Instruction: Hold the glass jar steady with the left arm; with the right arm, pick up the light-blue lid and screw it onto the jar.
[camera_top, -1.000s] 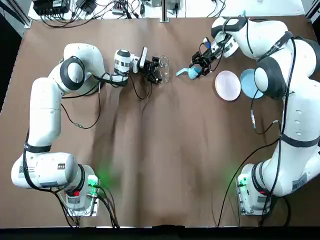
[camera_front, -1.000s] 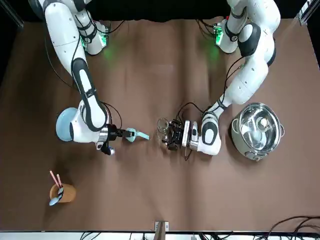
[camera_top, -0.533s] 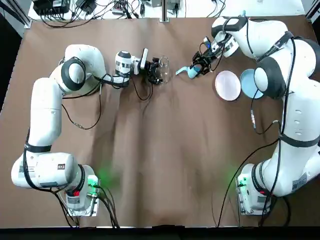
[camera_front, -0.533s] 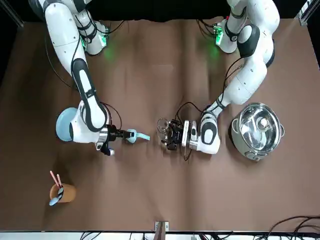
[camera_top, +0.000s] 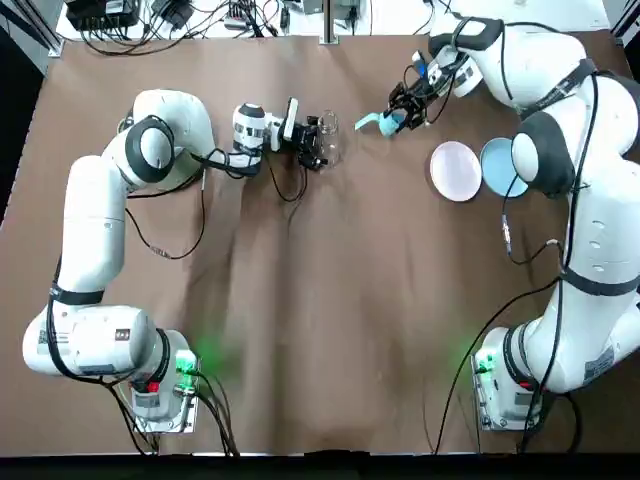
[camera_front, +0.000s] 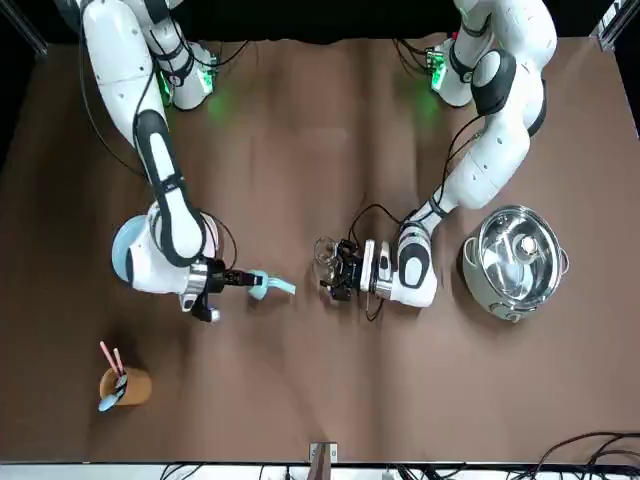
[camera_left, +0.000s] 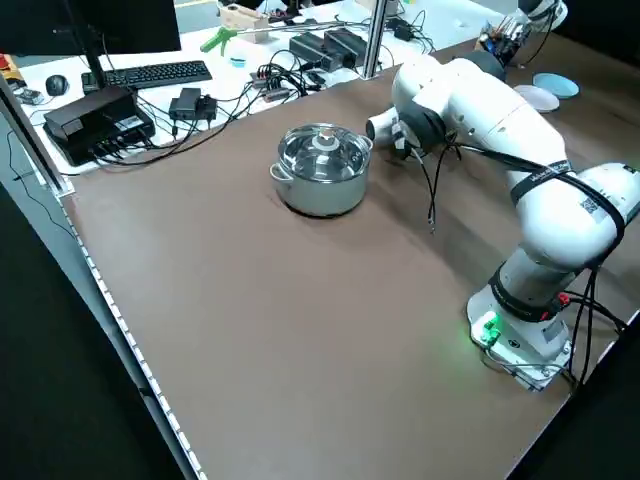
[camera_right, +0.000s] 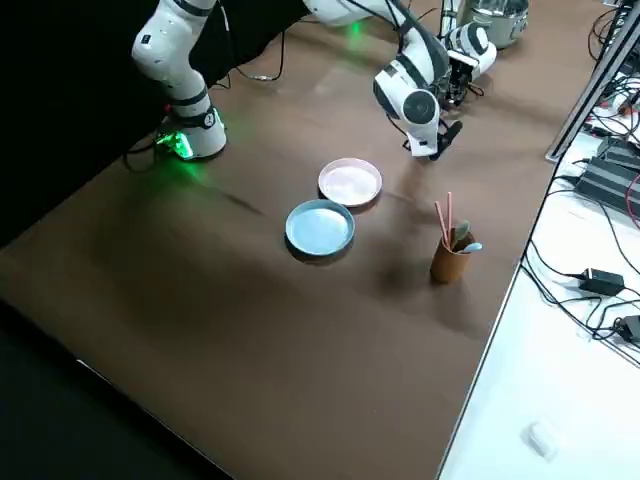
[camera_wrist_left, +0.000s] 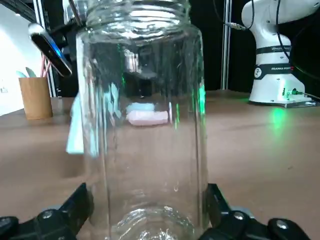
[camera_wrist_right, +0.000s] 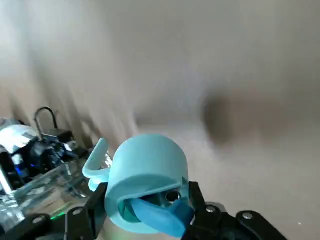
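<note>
Left gripper (camera_top: 310, 143) is clamped low on the glass jar (camera_top: 328, 133); jar upright between its fingers (camera_wrist_left: 74, 206), mouth uncovered. Right gripper (camera_top: 398, 118) is pinched tight around the light-blue lid (camera_top: 376, 122), lid's tab sticking out past its fingertips toward the jar. Lid and jar are apart, with bare desk (camera_top: 330, 300) between the two grippers. Lid not yet on the jar.

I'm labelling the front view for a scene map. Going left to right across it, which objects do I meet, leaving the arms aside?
From the left: wooden cup holding utensils → light-blue lid → glass jar → steel pot.
</note>
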